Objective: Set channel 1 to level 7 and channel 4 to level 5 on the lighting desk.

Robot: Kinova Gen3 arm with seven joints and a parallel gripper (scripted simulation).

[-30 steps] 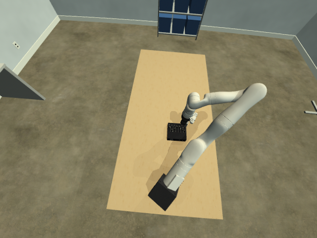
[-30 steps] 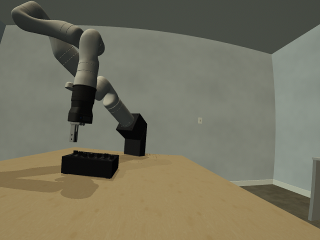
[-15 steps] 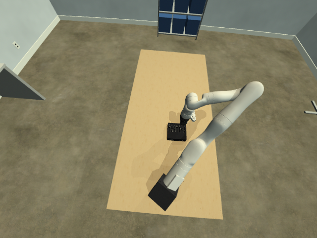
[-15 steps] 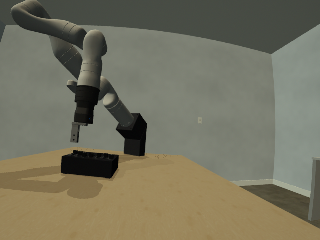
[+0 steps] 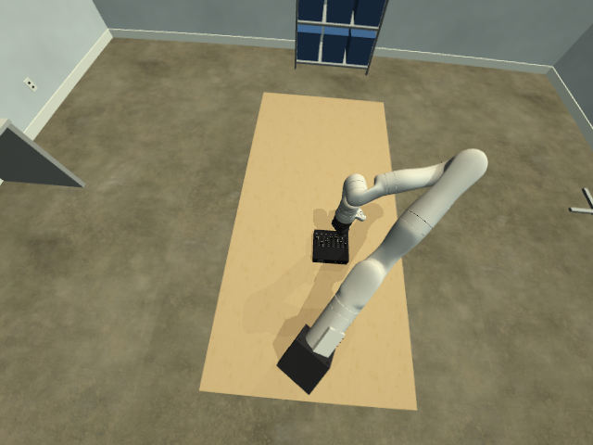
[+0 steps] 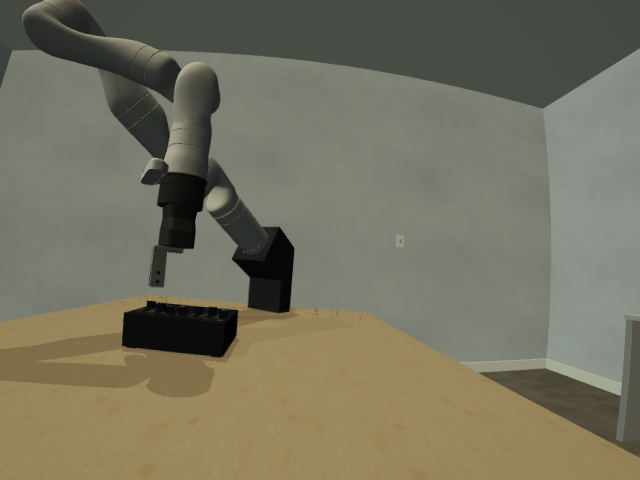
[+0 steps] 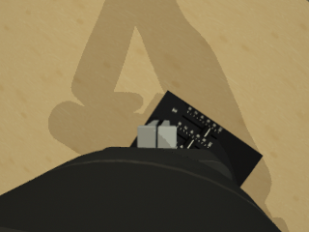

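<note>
The lighting desk (image 5: 330, 252) (image 6: 178, 328) (image 7: 222, 145) is a small black box that stands flat on the wooden table (image 5: 306, 158) (image 6: 361, 403). A row of fader caps shows along its top. Their levels are too small to read. My gripper (image 5: 343, 228) (image 6: 157, 281) (image 7: 161, 130) is shut and empty. It hangs a short way above one end of the fader row, near the desk's far right corner in the top view, and touches nothing.
The arm's black base (image 5: 304, 364) (image 6: 268, 271) stands on the table behind the desk. A blue shelf unit (image 5: 340, 33) stands on the floor beyond the table's far end.
</note>
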